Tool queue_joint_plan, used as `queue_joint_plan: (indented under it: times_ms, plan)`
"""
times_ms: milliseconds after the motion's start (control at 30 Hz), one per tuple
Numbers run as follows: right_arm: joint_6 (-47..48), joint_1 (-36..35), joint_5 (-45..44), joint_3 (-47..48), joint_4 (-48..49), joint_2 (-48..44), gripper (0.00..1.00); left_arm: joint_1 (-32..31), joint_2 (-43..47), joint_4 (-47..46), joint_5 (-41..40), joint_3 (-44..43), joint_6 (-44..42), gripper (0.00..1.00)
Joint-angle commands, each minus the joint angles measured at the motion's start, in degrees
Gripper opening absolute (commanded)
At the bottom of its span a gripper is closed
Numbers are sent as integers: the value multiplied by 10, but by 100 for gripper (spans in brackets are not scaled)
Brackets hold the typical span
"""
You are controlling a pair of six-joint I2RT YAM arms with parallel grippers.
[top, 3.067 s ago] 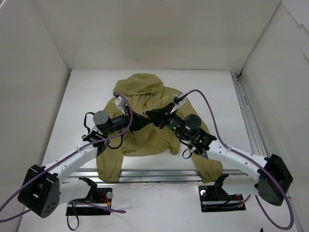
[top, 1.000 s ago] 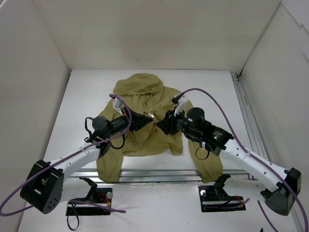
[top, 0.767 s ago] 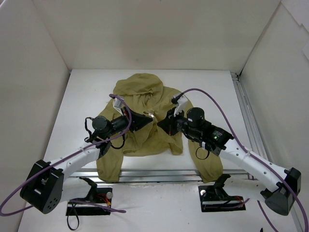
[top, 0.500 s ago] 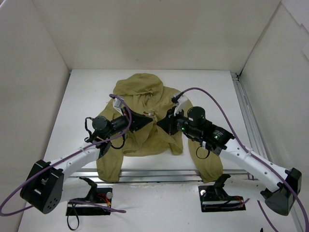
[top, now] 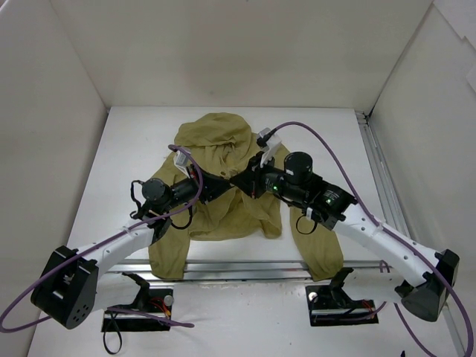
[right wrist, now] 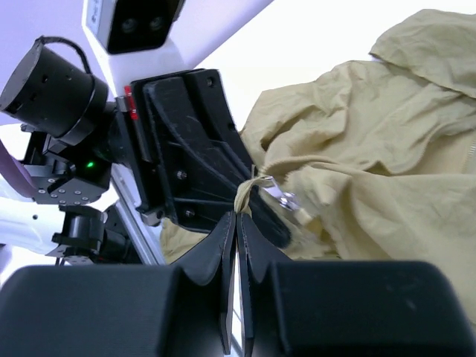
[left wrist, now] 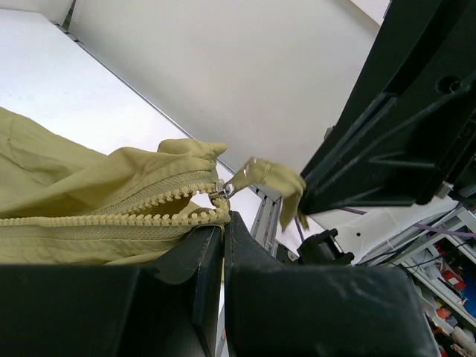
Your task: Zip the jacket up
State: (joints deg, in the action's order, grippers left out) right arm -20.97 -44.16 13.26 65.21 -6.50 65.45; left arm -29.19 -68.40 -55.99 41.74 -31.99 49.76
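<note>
The olive-khaki jacket (top: 223, 149) lies front-up on the white table, hood toward the back. My left gripper (top: 227, 185) is shut on the jacket's front edge just beside the cream zipper teeth (left wrist: 111, 217), right below the slider (left wrist: 221, 190). My right gripper (top: 239, 183) meets it tip to tip over the chest. In the right wrist view the right gripper (right wrist: 237, 213) is shut on the khaki fabric pull tab (right wrist: 249, 190), which runs to the metal slider (right wrist: 280, 195). The zipper's lower run is hidden under the arms.
Both sleeves (top: 167, 256) (top: 321, 253) reach down to the metal rail (top: 245, 269) at the table's near edge. White walls close in the table on three sides. A second rail (top: 379, 171) runs along the right side.
The right gripper has shut on the zipper pull tab and moved a little left and back, up against the left gripper. The left arm has held still.
</note>
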Motion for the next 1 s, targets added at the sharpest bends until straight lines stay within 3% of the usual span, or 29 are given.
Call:
queue_joint_plan:
  times_ms: [0,133,400,633,967]
  plan:
    - [-3,-21,12,37,49,20,0,4,14,-54,11,-13,-2,0]
    - [-3,-43,4,56,55,44,2,4,13,-54,9,-12,-2,0]
    - [3,-50,-27,49,55,17,36,4,17,-54,10,-12,-4,0]
    - [7,-27,-60,10,45,-41,35,4,12,-65,13,-12,3,0]
    - [-22,53,10,-39,47,-49,32,4,17,-69,19,-12,3,0]
